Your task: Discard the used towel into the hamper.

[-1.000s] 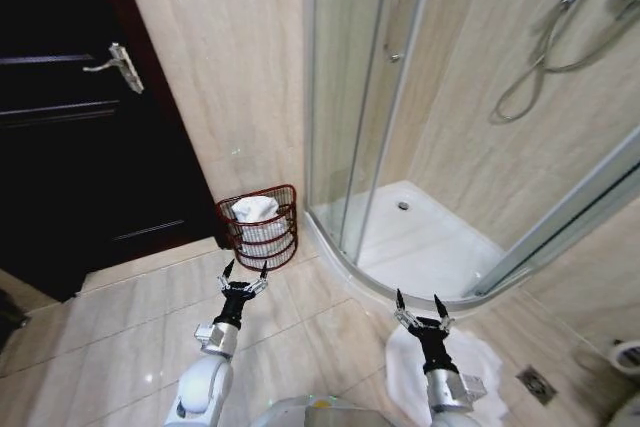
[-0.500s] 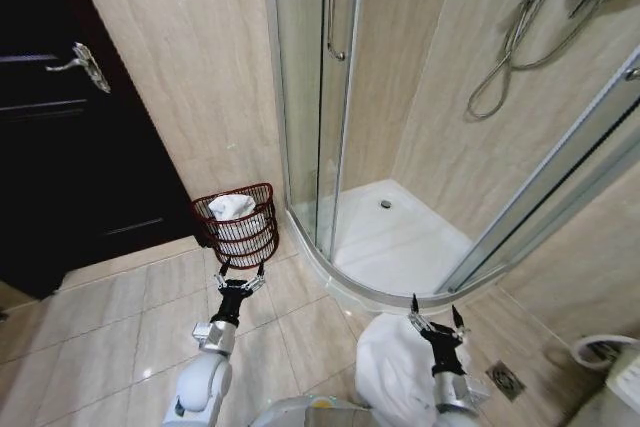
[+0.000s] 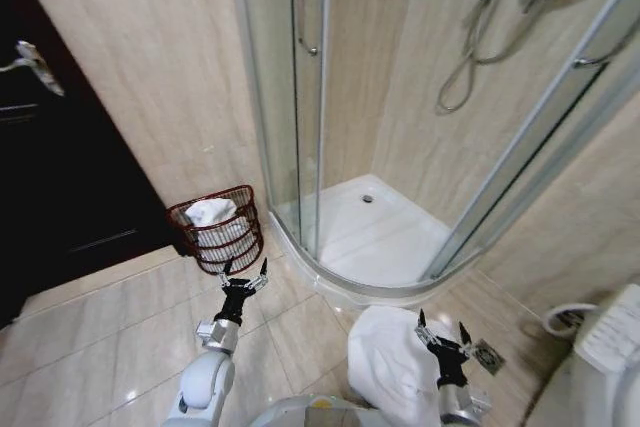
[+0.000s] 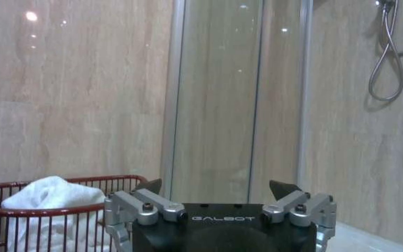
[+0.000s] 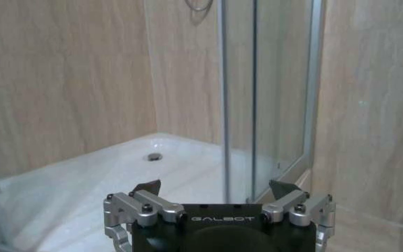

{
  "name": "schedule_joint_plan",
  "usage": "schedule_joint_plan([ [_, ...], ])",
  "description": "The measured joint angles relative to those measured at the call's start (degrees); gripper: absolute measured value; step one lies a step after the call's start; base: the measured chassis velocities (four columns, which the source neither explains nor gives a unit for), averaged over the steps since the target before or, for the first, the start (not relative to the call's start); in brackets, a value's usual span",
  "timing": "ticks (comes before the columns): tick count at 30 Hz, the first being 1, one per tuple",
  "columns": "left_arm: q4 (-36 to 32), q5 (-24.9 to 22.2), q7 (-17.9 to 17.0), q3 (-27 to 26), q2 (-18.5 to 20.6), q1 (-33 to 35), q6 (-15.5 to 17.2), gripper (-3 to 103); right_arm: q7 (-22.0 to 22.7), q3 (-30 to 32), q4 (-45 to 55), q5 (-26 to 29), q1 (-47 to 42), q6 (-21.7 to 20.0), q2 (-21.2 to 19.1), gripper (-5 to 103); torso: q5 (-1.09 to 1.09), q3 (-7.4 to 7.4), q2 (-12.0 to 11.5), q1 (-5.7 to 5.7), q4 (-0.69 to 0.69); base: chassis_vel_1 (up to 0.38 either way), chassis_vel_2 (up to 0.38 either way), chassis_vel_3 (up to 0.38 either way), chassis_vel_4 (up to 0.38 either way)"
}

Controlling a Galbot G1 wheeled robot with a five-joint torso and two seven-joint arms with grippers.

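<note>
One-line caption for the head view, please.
Both grippers, left and right, open and empty; white towel on floor, hamper ahead.

White-shelled arms, silver screw-studded knuckles, black "GALBOT"-marked wrist blocks, dark pointed jaws.

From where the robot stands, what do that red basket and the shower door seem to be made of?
The hamper looks like red-brown coated metal wire: thin open bars, white cloth showing through. The shower door appears to be clear glass in a silvery metal frame; the wall shows through it.
</note>
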Motion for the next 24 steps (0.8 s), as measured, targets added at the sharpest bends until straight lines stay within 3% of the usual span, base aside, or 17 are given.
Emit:
schedule_joint_plan([
  [12,0.2,-0.5,1.5,0.1,1.2,-0.9,0.5,100,-2.1,-1.0,-7.5,4.8,0.6,-2.6,-0.7,100,0.00,0.03,0.1,0.03,-0.02,0.000,0.000,0.000,0.000],
  [24,0.3,-0.2,1.7,0.2,0.6,-0.5,0.2,100,-3.1,-1.8,-11.1,4.6,1.3,-2.5,-0.4,100,0.00,0.06,0.1,0.05,-0.02,0.000,0.000,0.000,0.000],
])
